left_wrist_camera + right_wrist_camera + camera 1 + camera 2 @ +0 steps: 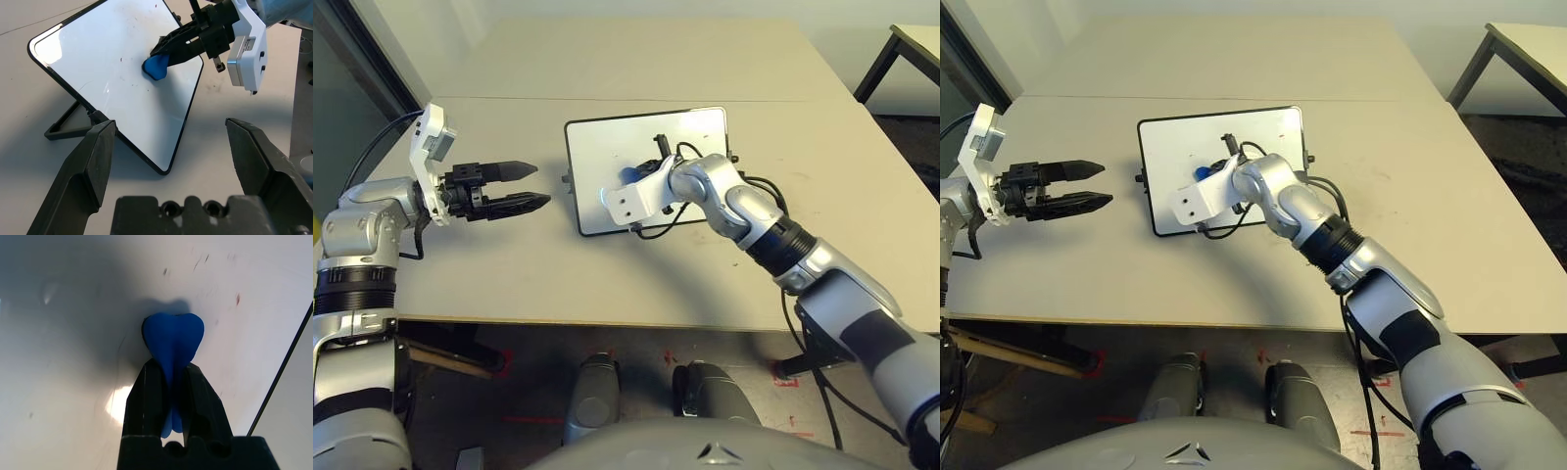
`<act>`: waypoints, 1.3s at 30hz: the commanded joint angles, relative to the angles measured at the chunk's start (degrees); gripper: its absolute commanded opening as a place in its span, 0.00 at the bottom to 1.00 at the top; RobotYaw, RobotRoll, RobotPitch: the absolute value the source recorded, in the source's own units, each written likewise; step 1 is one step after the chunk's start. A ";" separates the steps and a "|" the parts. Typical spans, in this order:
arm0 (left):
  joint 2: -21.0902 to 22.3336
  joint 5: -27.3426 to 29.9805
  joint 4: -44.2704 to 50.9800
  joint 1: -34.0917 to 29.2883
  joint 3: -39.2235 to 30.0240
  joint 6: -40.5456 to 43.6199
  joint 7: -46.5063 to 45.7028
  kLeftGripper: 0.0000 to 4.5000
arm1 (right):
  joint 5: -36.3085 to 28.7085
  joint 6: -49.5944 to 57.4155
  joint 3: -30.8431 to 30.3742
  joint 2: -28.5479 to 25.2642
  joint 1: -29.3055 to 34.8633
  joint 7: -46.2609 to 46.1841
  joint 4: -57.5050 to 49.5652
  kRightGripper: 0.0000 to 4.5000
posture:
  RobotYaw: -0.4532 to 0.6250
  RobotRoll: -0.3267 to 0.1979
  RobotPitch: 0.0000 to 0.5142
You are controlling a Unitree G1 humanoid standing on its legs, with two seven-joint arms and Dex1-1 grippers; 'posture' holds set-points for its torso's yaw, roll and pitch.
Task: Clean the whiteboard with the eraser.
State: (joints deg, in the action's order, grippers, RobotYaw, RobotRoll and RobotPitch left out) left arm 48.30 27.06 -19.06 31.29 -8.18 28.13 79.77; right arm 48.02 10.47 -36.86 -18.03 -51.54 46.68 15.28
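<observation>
Gripping the blue eraser (173, 335), your right gripper (168, 374) pressed it to the whiteboard (122, 63); your left gripper (171, 127) gaped wide, empty.

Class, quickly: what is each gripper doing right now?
Left gripper: open, holding nothing, beside the whiteboard.
Right gripper: closed on the blue eraser, over the board.

There is one whiteboard (597, 147) and one blue eraser (173, 333). I count two silver arms (842, 294), two claws (544, 186), and four black fingers (249, 152), two on each claw. One table (1533, 49) stands off to the side.
</observation>
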 commanded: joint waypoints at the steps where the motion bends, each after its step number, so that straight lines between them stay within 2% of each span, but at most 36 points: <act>1: -0.22 -0.22 -0.94 1.08 0.71 -0.68 0.40 1.00 | -4.44 4.46 4.42 -0.55 2.70 4.53 -5.55 0.07 | 0.70 0.62 0.10; 4: -0.25 -0.24 -1.02 1.27 0.82 -0.76 0.42 1.00 | -10.62 13.42 9.83 0.99 4.47 10.14 -12.35 0.07 | 0.70 0.62 0.10; 7: -0.27 -0.23 -1.13 1.46 0.84 -0.88 0.49 1.00 | -17.70 28.91 17.82 2.30 4.39 15.53 -19.97 0.07 | 0.70 0.62 0.10; 10: -0.22 -0.28 -1.38 1.42 0.75 -1.19 0.64 1.00 | -23.18 45.23 26.93 1.47 2.13 15.98 -22.97 0.07 | 0.70 0.62 0.10; 12: -0.26 -0.27 -1.45 1.41 0.74 -1.27 0.64 1.00 | -25.89 52.75 31.40 -1.17 1.94 15.02 -23.08 0.07 | 0.69 0.62 0.10; 17: -0.52 -0.46 -2.15 1.53 0.99 -1.86 0.73 1.00 | -30.06 65.05 41.60 -6.19 4.25 6.94 -20.76 0.07 | 0.68 0.62 0.11; 20: -0.89 -0.62 -2.65 1.96 1.44 -2.04 0.83 1.00 | -30.46 68.12 48.01 -6.26 5.25 -1.51 -16.45 0.07 | 0.66 0.62 0.12; 24: -1.61 -0.98 -3.30 2.81 2.04 -2.41 0.77 1.00 | -32.94 68.46 55.24 -3.68 7.49 -10.79 -9.99 0.07 | 0.66 0.62 0.13; 27: -1.75 -1.04 -3.64 3.17 2.25 -2.64 0.80 1.00 | -35.02 66.92 57.19 -2.10 8.67 -15.68 -5.75 0.07 | 0.66 0.62 0.13; 39: -0.89 0.06 -1.12 0.51 0.80 -1.83 -0.13 1.00 | -42.74 67.48 55.40 0.66 9.71 -25.27 -2.32 0.07 | 0.69 0.62 0.12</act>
State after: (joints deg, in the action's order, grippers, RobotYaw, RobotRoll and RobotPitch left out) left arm 46.74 26.95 -21.20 32.57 -6.76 26.06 79.90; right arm 6.54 77.25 18.73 -17.31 -41.79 22.69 12.20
